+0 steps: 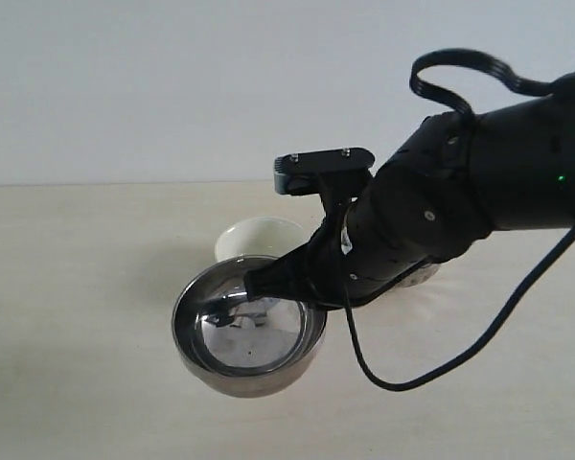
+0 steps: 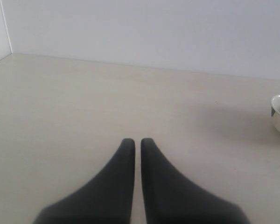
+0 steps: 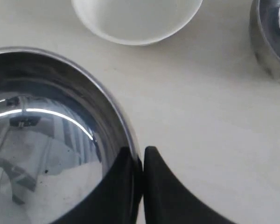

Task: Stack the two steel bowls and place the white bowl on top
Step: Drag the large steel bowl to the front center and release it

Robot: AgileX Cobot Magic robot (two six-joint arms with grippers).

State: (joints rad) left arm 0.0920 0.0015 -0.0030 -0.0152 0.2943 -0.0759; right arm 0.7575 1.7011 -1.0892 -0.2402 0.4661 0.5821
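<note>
Steel bowl [image 1: 249,335] is held lower centre of the exterior frame above the pale table [image 1: 77,335], mirror inside facing up. Right gripper [image 3: 141,155] reaches in from the right edge of the frame and is clamped on this bowl's rim, one finger inside and one outside, jaws almost together with only the thin wall between them. The bowl is off the table. White bowl [image 1: 259,238] is just behind the steel bowl, above it in the frame, upright and apart from it. Second steel bowl [image 3: 270,37] shows only as a curved edge in the right wrist view; in the exterior view the arm mostly hides it. Black cable [image 1: 441,364] loops below the arm. Left gripper [image 2: 137,142] is over bare table, fingers pressed nearly together with a slim gap, holding nothing.
</note>
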